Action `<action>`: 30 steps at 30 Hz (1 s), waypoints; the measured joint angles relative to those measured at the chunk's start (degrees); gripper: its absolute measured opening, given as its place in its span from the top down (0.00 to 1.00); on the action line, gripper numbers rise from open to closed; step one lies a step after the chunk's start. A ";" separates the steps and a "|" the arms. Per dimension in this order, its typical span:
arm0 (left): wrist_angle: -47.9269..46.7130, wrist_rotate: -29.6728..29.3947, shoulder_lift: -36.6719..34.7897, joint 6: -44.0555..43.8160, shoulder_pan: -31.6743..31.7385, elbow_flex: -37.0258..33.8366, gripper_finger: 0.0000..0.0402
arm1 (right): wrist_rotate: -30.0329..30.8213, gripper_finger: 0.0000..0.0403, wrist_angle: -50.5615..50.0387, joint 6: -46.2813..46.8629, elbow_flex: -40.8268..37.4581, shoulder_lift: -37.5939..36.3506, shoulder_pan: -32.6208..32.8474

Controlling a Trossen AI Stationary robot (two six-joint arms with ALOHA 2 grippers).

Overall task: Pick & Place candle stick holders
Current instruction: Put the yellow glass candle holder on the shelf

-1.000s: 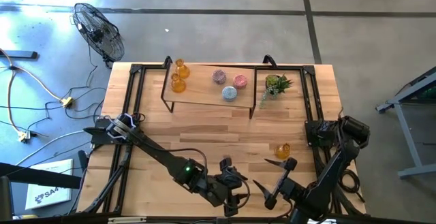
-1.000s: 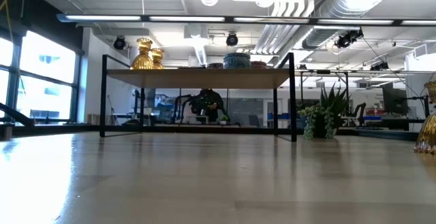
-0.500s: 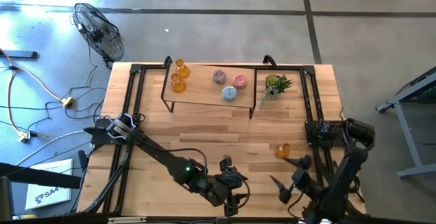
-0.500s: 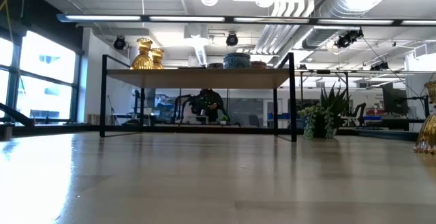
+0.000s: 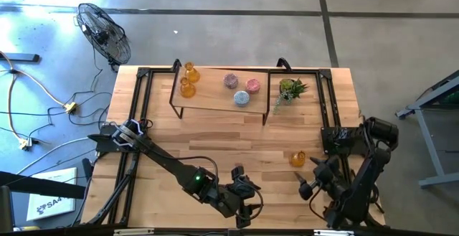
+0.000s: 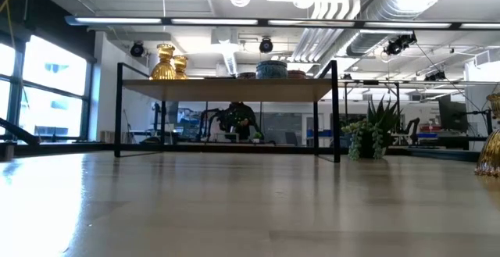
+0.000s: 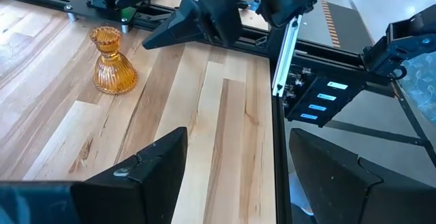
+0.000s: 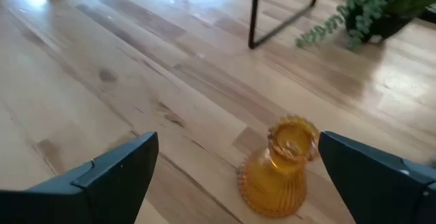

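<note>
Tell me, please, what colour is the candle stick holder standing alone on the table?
Amber, with a ribbed glass body; the candle stick holder shows best in the right wrist view.

You see the left gripper [image 7: 235, 166] with its fingers [image 7: 146, 166] spread wide over bare wooden table [image 7: 204, 115]; an amber candle stick holder [image 7: 113, 62] stands upright farther off; beyond it, near but apart, the right gripper [image 7: 197, 20] points toward it, its dark fingers parted.
</note>
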 joint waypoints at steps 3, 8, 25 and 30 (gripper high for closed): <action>0.00 0.02 0.00 0.00 0.01 0.00 0.37 | 0.37 0.01 0.00 0.06 -0.02 0.04 0.47; 0.00 0.02 0.00 0.00 0.00 0.00 0.37 | 0.65 0.01 0.78 -2.08 -0.02 0.07 1.67; 0.00 0.02 0.00 0.00 0.00 0.00 0.37 | -5.78 0.01 9.12 -14.39 -0.07 0.22 -0.11; -0.01 0.02 0.00 -0.01 0.02 0.00 0.37 | -6.24 0.01 4.35 -9.17 -0.07 0.24 -0.02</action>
